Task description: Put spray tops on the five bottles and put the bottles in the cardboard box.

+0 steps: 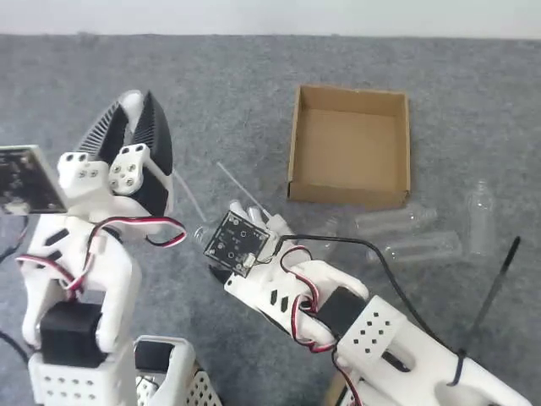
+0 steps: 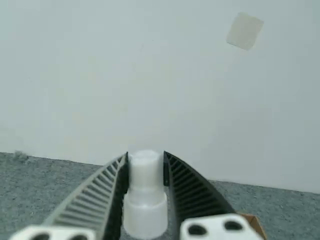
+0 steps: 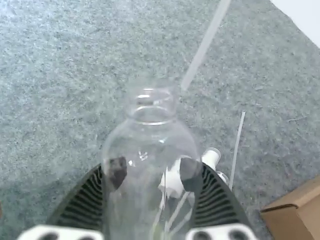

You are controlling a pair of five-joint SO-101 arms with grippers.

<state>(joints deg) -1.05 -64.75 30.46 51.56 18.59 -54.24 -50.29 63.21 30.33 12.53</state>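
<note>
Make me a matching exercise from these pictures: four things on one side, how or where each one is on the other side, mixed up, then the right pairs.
Things
1. left gripper
2. right gripper
3. cardboard box
4. loose bottles

States
A. lying on the grey mat beside the box
B. shut on a clear topless bottle
C. empty, open side up
D. shut on a white spray top

Pairs: 1-D, 2-B, 3-C, 4-A

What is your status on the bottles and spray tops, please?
Left gripper shut on spray top, raised. Right gripper shut on uncapped clear bottle. Cardboard box empty, other bottles lying beside it.
</note>
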